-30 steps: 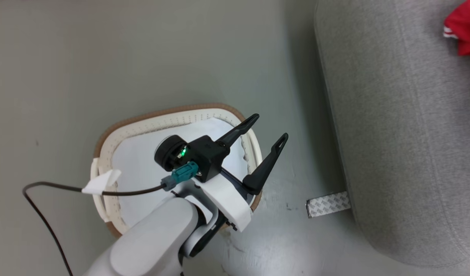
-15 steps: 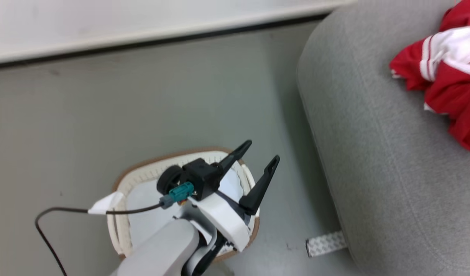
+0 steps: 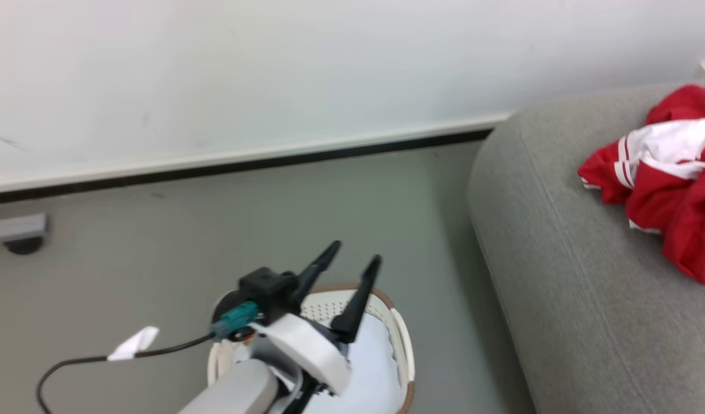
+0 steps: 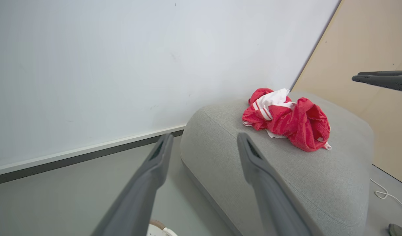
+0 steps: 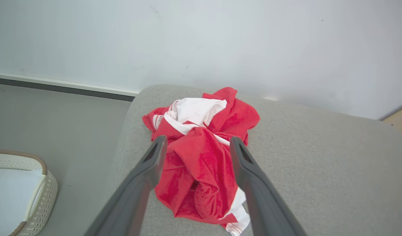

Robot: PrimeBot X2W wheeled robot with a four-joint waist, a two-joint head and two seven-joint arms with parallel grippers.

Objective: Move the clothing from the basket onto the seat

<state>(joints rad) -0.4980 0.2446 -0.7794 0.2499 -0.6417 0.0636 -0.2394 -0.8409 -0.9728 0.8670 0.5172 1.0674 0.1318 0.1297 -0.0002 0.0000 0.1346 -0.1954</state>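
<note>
The clothing [image 5: 201,157] lies in a crumpled heap on the seat [image 3: 559,299], near its rounded end and free of both tools. We find the right gripper [image 5: 197,141] poised over the heap, jaws spread wide, holding nothing. Over the last second the head camera has tilted upward (the things themselves have not shifted), and the heap rests where it did. The left gripper [image 3: 355,254], likewise wide and empty, still hangs above the basket [image 3: 403,345], in which we see a pale pad [image 3: 375,368]. We judge the transfer done, or very nearly. The seat is grey woven fabric, level enough to keep the heap. Around it are a grey floor [image 3: 157,259] and a white wall [image 3: 272,86] with dark skirting.
</note>
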